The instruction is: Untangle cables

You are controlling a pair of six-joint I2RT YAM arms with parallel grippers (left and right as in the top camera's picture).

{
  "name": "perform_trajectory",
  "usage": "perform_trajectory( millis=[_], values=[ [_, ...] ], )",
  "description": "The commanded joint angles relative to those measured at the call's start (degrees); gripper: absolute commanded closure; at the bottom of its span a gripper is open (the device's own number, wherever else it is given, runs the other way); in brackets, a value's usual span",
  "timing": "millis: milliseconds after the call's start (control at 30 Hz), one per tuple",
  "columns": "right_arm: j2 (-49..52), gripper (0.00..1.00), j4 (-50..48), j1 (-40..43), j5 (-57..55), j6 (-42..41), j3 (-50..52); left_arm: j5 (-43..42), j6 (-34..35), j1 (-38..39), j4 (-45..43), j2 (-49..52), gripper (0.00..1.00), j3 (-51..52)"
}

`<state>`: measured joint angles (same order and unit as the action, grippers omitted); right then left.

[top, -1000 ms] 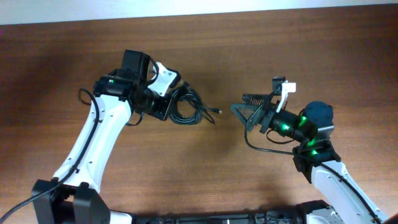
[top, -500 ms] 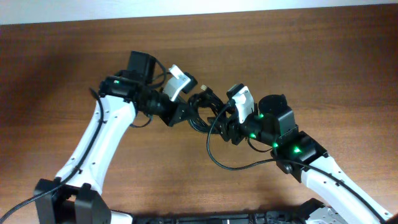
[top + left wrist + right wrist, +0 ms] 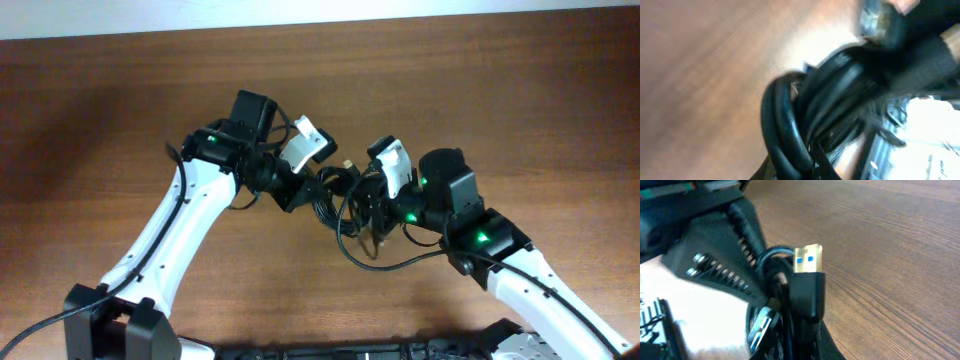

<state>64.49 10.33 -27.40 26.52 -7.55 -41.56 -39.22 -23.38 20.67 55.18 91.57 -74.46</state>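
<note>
The cables [image 3: 333, 192] form a black tangle hanging between my two grippers above the middle of the wooden table. My left gripper [image 3: 300, 188] is shut on the tangle's left side; its wrist view shows thick black loops [image 3: 790, 125] right at the jaws, blurred. My right gripper [image 3: 362, 207] is shut on the tangle's right side. The right wrist view has a silvery plug with a blue insert [image 3: 807, 259] standing up on its black plug body. A second silvery plug [image 3: 760, 327] lies lower left of it. The left gripper's ribbed finger [image 3: 722, 255] is close behind.
Bare brown wooden table [image 3: 520, 110] lies all round. Its far edge meets a pale wall [image 3: 320, 15]. The right arm's own thicker black wire [image 3: 372, 264] droops in a loop below its wrist. Both arm bases stand at the near edge.
My right arm swung left to the tangle and its open jaws shut on it. My left arm carried the tangle a little to the right.
</note>
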Motion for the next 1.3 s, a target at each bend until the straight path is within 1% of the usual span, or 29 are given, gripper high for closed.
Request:
perform_trajectory(
  millis=[0, 67, 133, 167, 200, 233, 267, 300, 333, 367, 400, 433, 500, 533, 600, 633, 700, 733, 767, 933, 1000, 1067, 1133, 1167, 1233, 1267],
  values=[
    [-0.28, 0.96, -1.97, -1.84, 26.34, -2.86, -0.04, -1.25, 4.24, -1.11, -6.8, -1.51, 1.0, -1.36],
    [-0.28, 0.96, -3.04, -1.84, 30.05, -3.91, -0.04, -1.22, 7.76, -1.14, -8.11, -1.51, 1.0, -1.36],
    [-0.26, 0.96, -2.12, -1.84, 29.79, -3.87, -0.02, -1.09, 9.81, -1.14, -9.14, -1.51, 1.0, -1.36],
    [-0.26, 0.96, -2.01, -1.84, 29.11, -3.87, -0.02, 0.24, 11.63, -1.14, -9.6, -1.51, 1.0, -1.36],
    [-0.26, 0.86, -1.18, -1.84, 25.88, -3.87, -0.02, 4.07, 15.23, -1.7, -9.77, -1.51, 1.0, -1.36],
    [-0.26, 0.81, 0.24, -1.81, 22.23, -3.87, -0.02, 5.57, 16.55, -2.21, -9.66, -1.51, 1.0, -1.36],
    [-0.28, 0.7, 2.34, -1.79, 16.79, -3.85, -0.02, 6.21, 17.97, -3.56, -9.49, -1.51, 1.0, -1.36],
    [-0.28, 0.56, 4.9, -1.79, 9.46, -3.85, -0.02, 6.21, 20.0, -4.92, -9.46, -1.51, 1.0, -1.36],
    [-0.28, 0.46, 6.88, -1.79, 3.56, -3.85, -0.04, 6.16, 22.12, -6.38, -9.46, -1.51, 1.0, -1.36],
    [-0.28, 0.3, 7.93, -1.79, 0.17, -3.85, -0.04, 6.03, 23.28, -7.8, -9.27, -1.51, 1.0, -1.36],
    [-0.28, 0.15, 7.61, -1.79, 0.2, -3.89, -0.04, 6.01, 23.26, -8.72, -8.83, -1.51, 1.0, -1.36],
    [-0.28, 0.09, 6.86, -1.86, 0.39, -3.91, -0.04, 6.05, 23.21, -8.85, -8.24, -1.51, 1.0, -1.36],
    [-0.28, 0.05, 4.9, -1.84, 1.77, -3.93, -0.04, 6.05, 23.19, -8.83, -7.54, -1.51, 1.0, -1.36],
    [-0.31, 0.01, 3.28, -1.84, 1.92, -3.93, -0.04, 6.05, 23.19, -8.83, -7.37, -1.51, 1.0, -1.36],
    [-0.28, 0.01, -2.82, -1.84, 1.92, -7.32, -0.04, 6.03, 23.17, -8.79, -6.69, -1.51, 1.0, -1.36],
    [-0.28, 0.04, -7.37, -1.86, 2.38, -7.98, -0.04, 6.05, 23.17, -8.76, -6.45, -1.51, 1.0, -1.36],
    [-0.28, 0.47, -10.93, -1.84, 2.34, -7.98, -0.04, 6.03, 23.19, -8.76, -6.19, -1.51, 1.0, -1.36],
    [-0.28, 0.56, -11.89, -1.86, 2.36, -8.0, -0.04, 6.03, 23.19, -8.66, -6.16, -1.51, 1.0, -1.36],
    [-0.26, 0.61, -12.37, -1.84, 2.32, -7.98, -0.04, 6.03, 23.19, -8.48, -6.19, -1.51, 1.0, -1.36],
    [2.73, 0.6, -12.31, -1.84, -0.52, -7.93, -0.04, 5.9, 23.19, -4.81, -5.03, -1.51, 1.0, -1.36],
    [4.68, 0.6, -12.13, -1.84, -2.23, -7.91, -0.04, 3.5, 23.19, -3.93, -4.98, -1.51, 1.0, -1.36],
    [5.95, 0.6, -11.87, -1.84, -8.04, -7.91, -0.04, 0.79, 23.19, -3.93, -4.48, -1.51, 1.0, -1.36],
    [6.03, 0.6, -11.37, -1.86, -8.09, -7.91, -0.04, 0.68, 23.19, -3.93, -3.91, -1.51, 1.0, -1.36],
    [6.03, 0.6, -10.6, -1.86, -7.89, -7.91, -0.04, -0.85, 23.19, -3.93, -4.09, -1.51, 1.0, -1.36],
    [6.12, 0.6, -7.76, -1.9, -8.0, -7.69, -0.04, -8.61, 23.19, -3.93, -5.42, -1.51, 1.0, -1.36],
    [6.19, 0.6, -6.97, -1.9, -8.7, -7.02, -0.02, -13.86, 23.17, -3.93, -6.38, -1.51, 1.0, -1.36]
  ],
)
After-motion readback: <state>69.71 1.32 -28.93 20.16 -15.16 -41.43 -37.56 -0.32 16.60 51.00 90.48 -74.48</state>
